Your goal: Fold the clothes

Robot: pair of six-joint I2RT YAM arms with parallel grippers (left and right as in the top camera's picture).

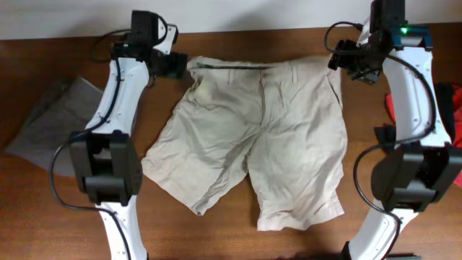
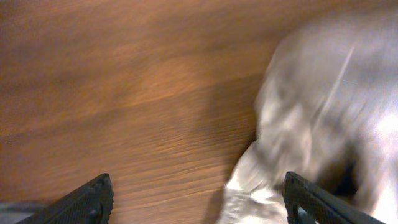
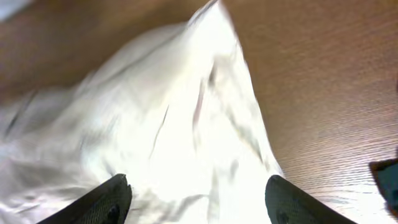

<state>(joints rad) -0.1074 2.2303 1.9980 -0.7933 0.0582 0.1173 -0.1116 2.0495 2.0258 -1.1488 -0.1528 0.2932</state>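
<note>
L gripper point(image 2: 199, 202): in its wrist cam the fingers are seen spread wide, only the dark tips showing at the bottom edge. Nothing is clamped btwn them. Bare table point(image 2: 124, 93) and a rumpled edge of the beige shorts point(image 2: 323, 106) are framed in the gap. The cloth is badly blurred there, so no seam or waistband can be made out. Whether the tip nearer the cloth touches it can't be told.

R gripper point(image 3: 196, 199): the fingers are likewise seen wide apart, tips cut off at the bottom edge, w/ pale fabric lying under and btwn them. No pinch is shown; contact w/ the cloth can't be judged. The fabric is washed out and blurred, drawn up to a point near the top of the frame, w/ wood grain beside it.

From overhead, each gripper is placed at one far corner of the waistband, fingers hidden by the wrist housings. The shorts are laid flat mid-table, wrinkled, fly down the middle, both legs spread toward the near edge. A grey garment point(image 1: 50, 123) is lying outside the L arm, apart from the shorts. Red cloth point(image 1: 390, 107) is glimpsed behind the R arm, mostly hidden; more red and dark fabric is cut off at the frame edge.
</note>
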